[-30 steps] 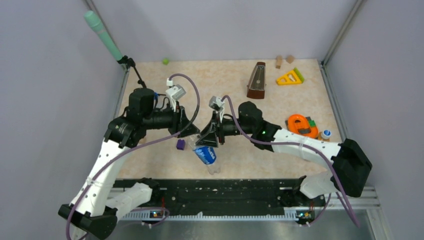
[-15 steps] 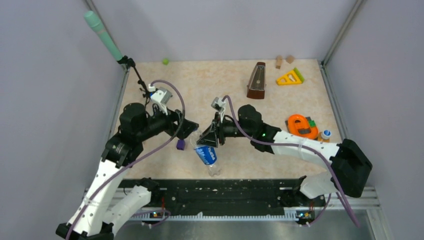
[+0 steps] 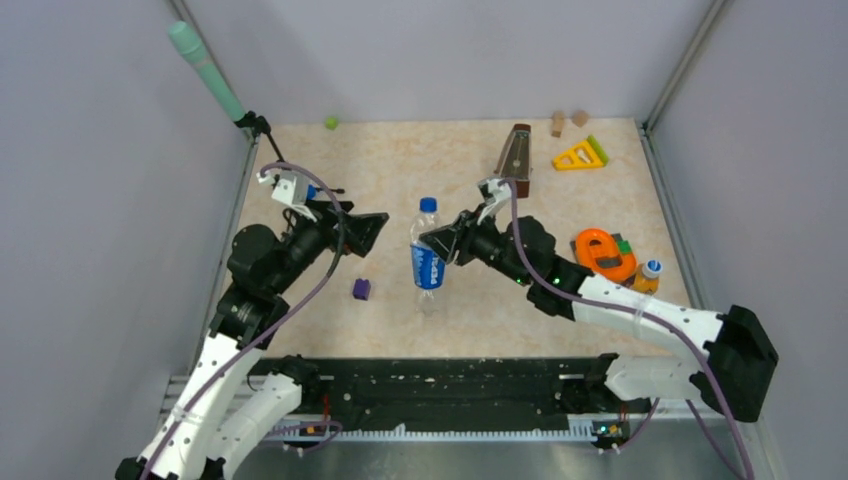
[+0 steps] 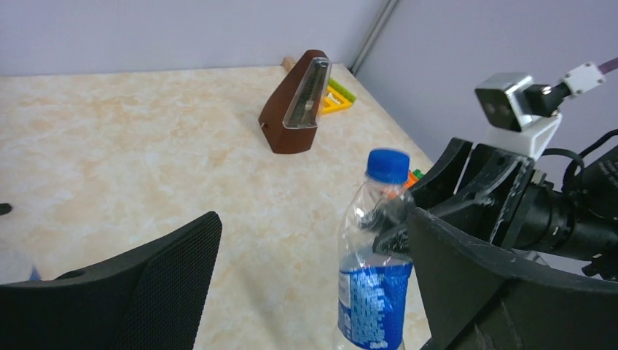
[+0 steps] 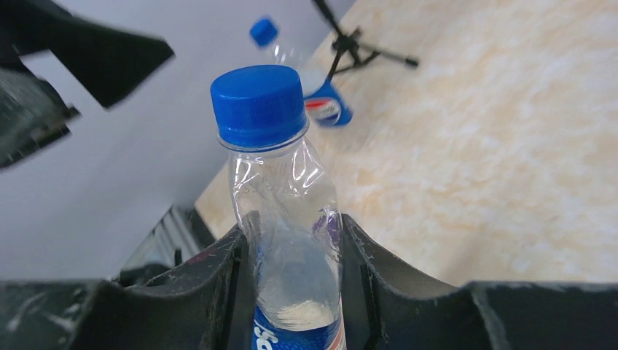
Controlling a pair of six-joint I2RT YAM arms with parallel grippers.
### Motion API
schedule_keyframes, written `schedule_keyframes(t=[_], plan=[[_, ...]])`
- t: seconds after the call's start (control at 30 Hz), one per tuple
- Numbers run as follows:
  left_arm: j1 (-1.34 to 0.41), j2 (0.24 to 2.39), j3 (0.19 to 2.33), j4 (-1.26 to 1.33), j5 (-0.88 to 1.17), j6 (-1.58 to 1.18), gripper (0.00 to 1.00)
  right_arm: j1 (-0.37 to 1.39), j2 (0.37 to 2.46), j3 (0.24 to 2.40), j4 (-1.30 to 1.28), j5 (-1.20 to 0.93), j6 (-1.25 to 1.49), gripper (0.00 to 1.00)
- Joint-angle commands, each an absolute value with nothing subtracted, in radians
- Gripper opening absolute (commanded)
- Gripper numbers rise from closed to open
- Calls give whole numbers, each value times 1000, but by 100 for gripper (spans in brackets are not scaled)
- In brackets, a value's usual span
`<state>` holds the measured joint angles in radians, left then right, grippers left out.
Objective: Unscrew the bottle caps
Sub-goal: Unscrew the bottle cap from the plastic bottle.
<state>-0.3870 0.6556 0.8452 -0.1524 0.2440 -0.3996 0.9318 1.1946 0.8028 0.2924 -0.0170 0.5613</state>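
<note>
A clear plastic bottle [image 3: 427, 262] with a blue label is held upright above mid-table, its dark blue bottle cap [image 3: 428, 205] on the neck. My right gripper [image 3: 443, 243] is shut on the bottle just above the label, one finger on each side of the bottle [image 5: 291, 240]. My left gripper [image 3: 358, 232] hangs open to the left of the bottle, touching nothing. In the left wrist view the cap [image 4: 387, 165] shows between its spread fingers [image 4: 153, 281]. A second bottle's blue cap [image 5: 263, 31] shows by the stand. A small bottle with a pale cap [image 3: 652, 266] sits far right.
A purple cube [image 3: 361, 289] lies left of the bottle. A brown metronome [image 3: 514, 160], a yellow triangle toy [image 3: 580, 154], an orange toy [image 3: 603, 251] and a green ball [image 3: 330, 122] lie further off. A microphone stand [image 3: 265, 135] is at the back left.
My left gripper has opened and drawn back to the left, away from the bottle's neck. My right gripper has swung the bottle from tilted to upright and carried it towards the back.
</note>
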Motion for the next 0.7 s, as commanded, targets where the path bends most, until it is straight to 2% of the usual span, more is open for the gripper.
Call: schedule_keyframes(t=[0.0, 0.3, 0.43, 0.67], plan=[[-389, 691, 792, 116, 350, -500, 98, 921, 1126, 805, 389, 276, 549, 0], [-389, 646, 466, 540, 528, -609, 98, 920, 904, 515, 491, 326, 671, 0], [-391, 784, 506, 578, 710, -614, 98, 914, 826, 484, 503, 320, 646, 0], [-439, 899, 536, 634, 848, -624, 97, 911, 791, 474, 623, 182, 573, 0]])
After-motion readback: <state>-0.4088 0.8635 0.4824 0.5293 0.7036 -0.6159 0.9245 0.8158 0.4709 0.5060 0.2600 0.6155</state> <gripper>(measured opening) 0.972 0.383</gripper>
